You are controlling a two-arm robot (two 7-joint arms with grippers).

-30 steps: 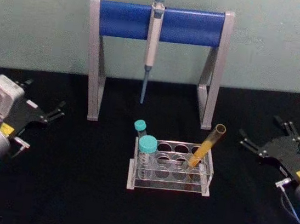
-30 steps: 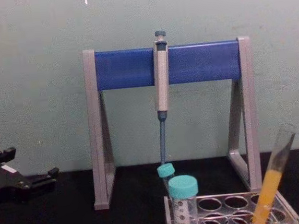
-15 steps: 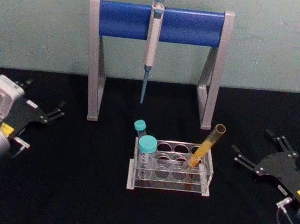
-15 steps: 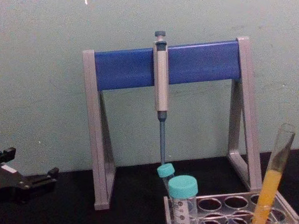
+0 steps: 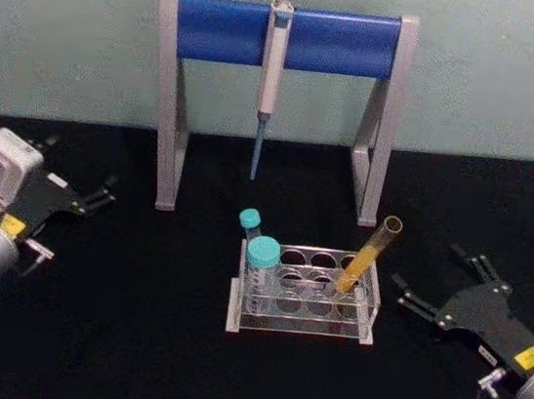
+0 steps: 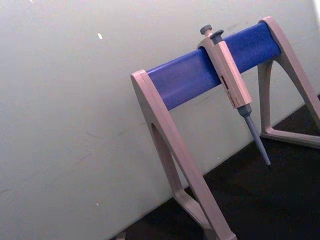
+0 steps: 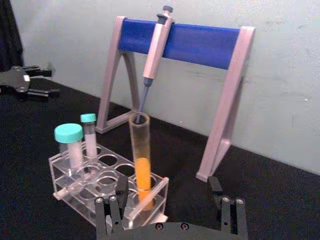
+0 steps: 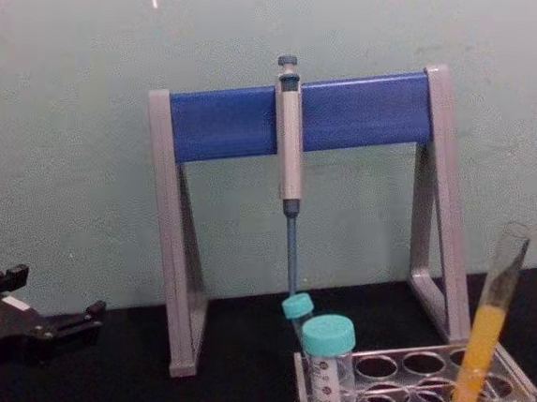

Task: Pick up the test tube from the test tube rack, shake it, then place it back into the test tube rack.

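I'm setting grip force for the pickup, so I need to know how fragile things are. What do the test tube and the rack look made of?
The test tube is clear and glossy with a thin wall, so probably glass, though clear plastic can't be ruled out. The orange liquid shows straight through it. The rack looks like transparent hard plastic, likely acrylic: flat see-through plates with edges that catch the light.

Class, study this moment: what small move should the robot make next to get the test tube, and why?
Probably ease the open right gripper leftward until its fingers straddle the test tube at its upper half. The tube leans toward that side from the test tube rack, ungrasped, and the left gripper sits parked far left.
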